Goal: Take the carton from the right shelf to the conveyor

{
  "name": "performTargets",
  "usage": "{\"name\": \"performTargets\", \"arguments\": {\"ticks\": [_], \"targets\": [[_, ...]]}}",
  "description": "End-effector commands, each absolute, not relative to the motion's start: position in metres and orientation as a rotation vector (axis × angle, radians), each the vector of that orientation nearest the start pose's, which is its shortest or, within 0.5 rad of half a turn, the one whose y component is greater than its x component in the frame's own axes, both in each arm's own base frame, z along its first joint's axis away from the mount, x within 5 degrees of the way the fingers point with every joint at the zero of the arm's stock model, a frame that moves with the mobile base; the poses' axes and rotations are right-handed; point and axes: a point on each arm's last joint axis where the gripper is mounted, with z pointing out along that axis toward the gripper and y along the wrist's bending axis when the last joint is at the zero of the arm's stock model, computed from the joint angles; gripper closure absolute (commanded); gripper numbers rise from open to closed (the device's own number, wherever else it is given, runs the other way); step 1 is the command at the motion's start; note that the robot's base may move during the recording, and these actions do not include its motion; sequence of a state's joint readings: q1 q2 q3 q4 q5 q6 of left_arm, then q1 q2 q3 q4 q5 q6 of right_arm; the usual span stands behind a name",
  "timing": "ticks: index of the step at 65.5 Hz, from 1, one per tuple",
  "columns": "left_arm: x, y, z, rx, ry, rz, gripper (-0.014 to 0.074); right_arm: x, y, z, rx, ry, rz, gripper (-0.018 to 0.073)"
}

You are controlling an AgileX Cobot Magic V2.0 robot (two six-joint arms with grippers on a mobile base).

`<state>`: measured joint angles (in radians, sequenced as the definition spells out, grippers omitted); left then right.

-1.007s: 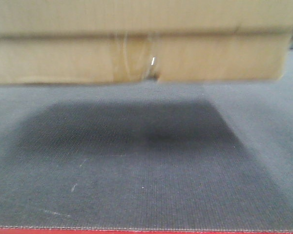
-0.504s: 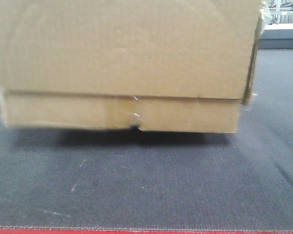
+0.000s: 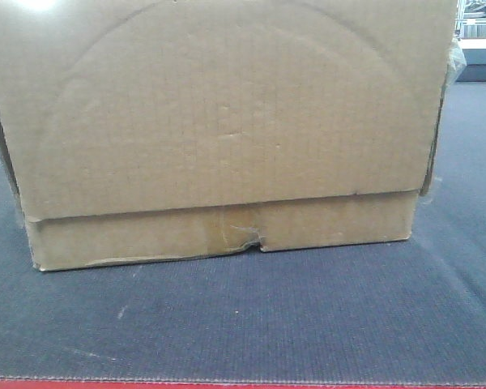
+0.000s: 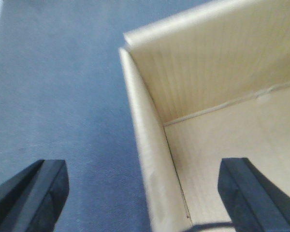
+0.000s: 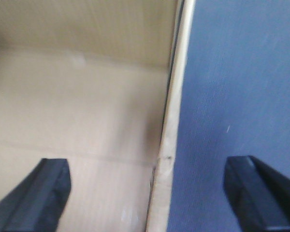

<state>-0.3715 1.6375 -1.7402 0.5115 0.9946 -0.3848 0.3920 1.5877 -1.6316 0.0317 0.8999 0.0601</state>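
The carton (image 3: 227,138), brown with an arc-shaped crease and a torn lower edge at the taped seam, rests on the dark grey conveyor belt (image 3: 243,324). A red strip (image 3: 243,384) runs along the belt's near edge. My left gripper (image 4: 142,193) is open, with one finger outside the carton's left wall (image 4: 152,183) and one inside the open carton (image 4: 222,72). My right gripper (image 5: 150,193) is open, straddling the right wall (image 5: 165,159) the same way. Neither gripper's fingers touch the cardboard. The right shelf is out of view.
Bare belt lies between the carton and the red strip, and beside the carton on both sides (image 4: 63,96) (image 5: 241,87). A pale structure (image 3: 479,32) shows far behind the belt at the top right.
The carton has come down from above the belt and now sits on it. Its shadow on the belt has closed up beneath it.
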Motion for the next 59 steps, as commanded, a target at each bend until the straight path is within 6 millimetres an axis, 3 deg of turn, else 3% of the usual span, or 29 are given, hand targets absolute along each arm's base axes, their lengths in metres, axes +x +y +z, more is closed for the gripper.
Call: {"name": "performTargets", "arguments": {"ticks": [1, 12, 20, 32, 48, 59], "targets": [[0.325, -0.087, 0.444, 0.075, 2.183, 0.206, 0.008, 0.314, 0.122, 0.428, -0.341, 2.215, 0.26, 0.0151], [0.285, -0.071, 0.47, 0.061, 2.12, 0.19, 0.0091, 0.293, 0.085, 0.454, -0.241, 2.182, 0.209, 0.0452], [0.26, -0.062, 0.465, 0.081, 2.096, 0.177, 0.0229, 0.28, 0.054, 0.459, -0.145, 2.189, 0.147, 0.0636], [0.231, -0.055, 0.433, 0.116, 2.042, 0.107, 0.0635, 0.259, 0.024, 0.434, -0.046, 2.209, 0.071, 0.0627], [0.202, -0.024, 0.382, -0.099, 2.002, -0.036, 0.0596, 0.218, 0.018, 0.373, -0.048, 2.182, 0.058, 0.0627], [0.177, -0.008, 0.345, -0.132, 2.007, -0.004, 0.0596, 0.181, 0.015, 0.341, -0.049, 2.107, 0.065, 0.0627]]}}
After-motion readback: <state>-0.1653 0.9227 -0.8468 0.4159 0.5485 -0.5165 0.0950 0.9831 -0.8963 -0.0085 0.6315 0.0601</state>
